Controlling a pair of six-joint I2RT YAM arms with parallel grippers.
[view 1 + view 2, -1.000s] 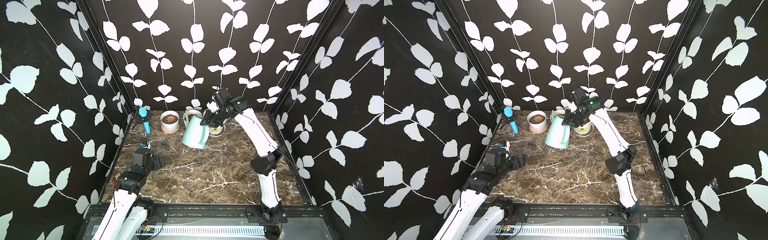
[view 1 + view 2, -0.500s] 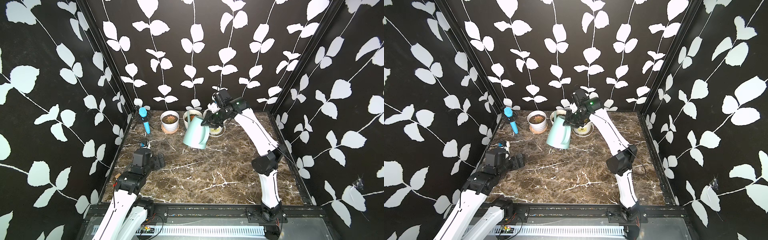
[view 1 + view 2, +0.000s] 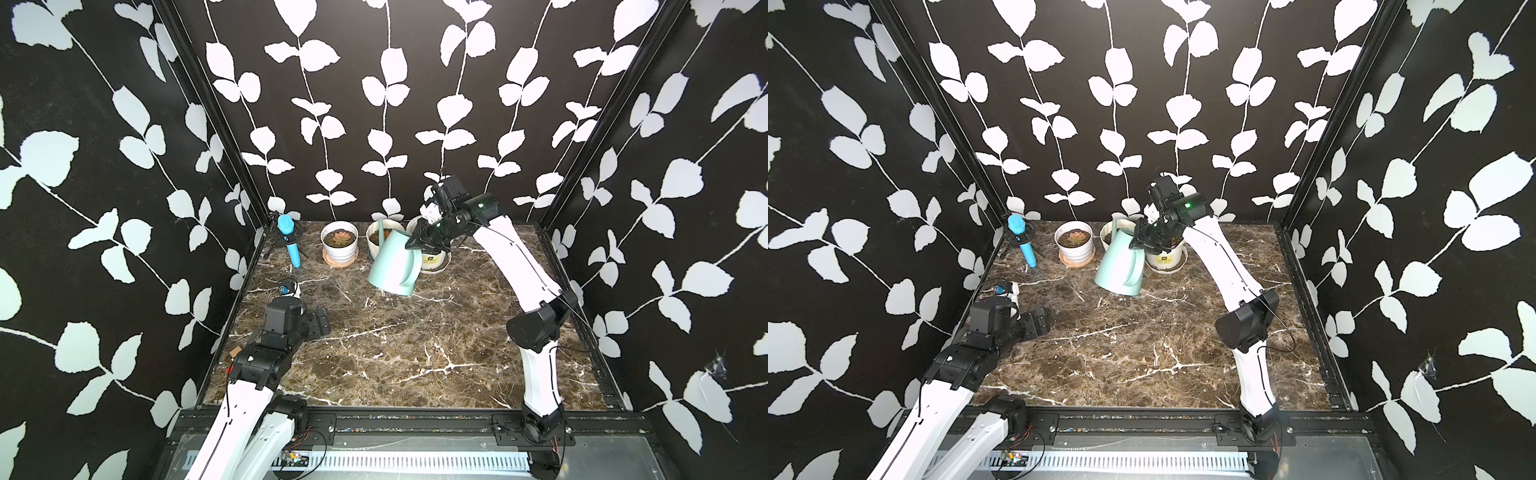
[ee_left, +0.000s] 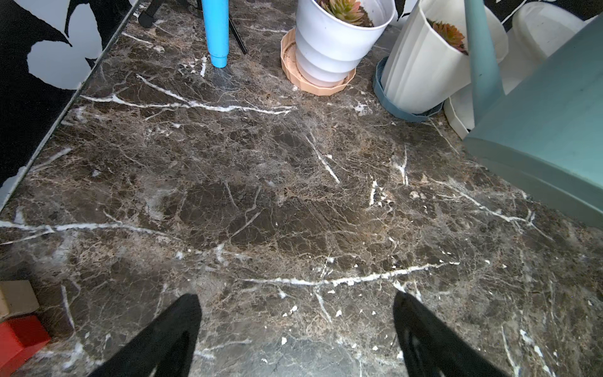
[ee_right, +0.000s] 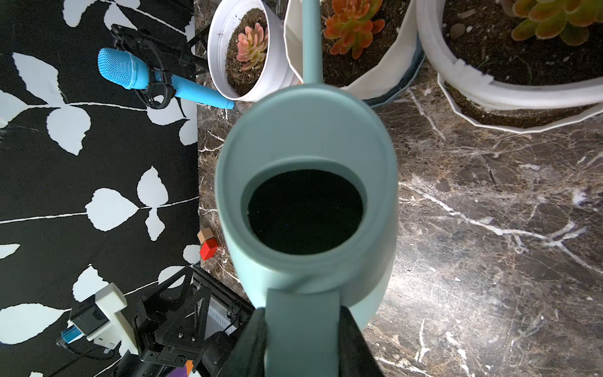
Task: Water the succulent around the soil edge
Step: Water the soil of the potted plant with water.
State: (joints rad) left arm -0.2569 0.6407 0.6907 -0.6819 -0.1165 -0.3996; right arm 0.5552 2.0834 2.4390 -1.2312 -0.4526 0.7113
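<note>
My right gripper (image 3: 419,240) (image 3: 1139,242) (image 5: 301,314) is shut on the flat handle of the mint-green watering can (image 3: 395,266) (image 3: 1121,266) (image 5: 306,130). The can is tilted toward the back, with its base low over the marble. Its thin spout (image 5: 311,39) (image 4: 483,58) reaches over the soil of the cream ribbed pot (image 3: 374,240) (image 4: 421,65), beside the orange-red succulent (image 5: 350,26). The spout tip is cut off in the right wrist view. My left gripper (image 3: 318,322) (image 4: 297,300) stands open and empty near the table's left edge.
A white pot (image 3: 339,245) (image 5: 241,49) with a pink succulent stands left of the cream pot. A larger white pot (image 3: 434,262) (image 5: 509,65) stands to its right. A blue microphone (image 3: 289,241) is at the back left. Small red and tan blocks (image 5: 208,249) lie by the left wall.
The right gripper and the watering can have shifted slightly to the right. The left arm has not moved.
</note>
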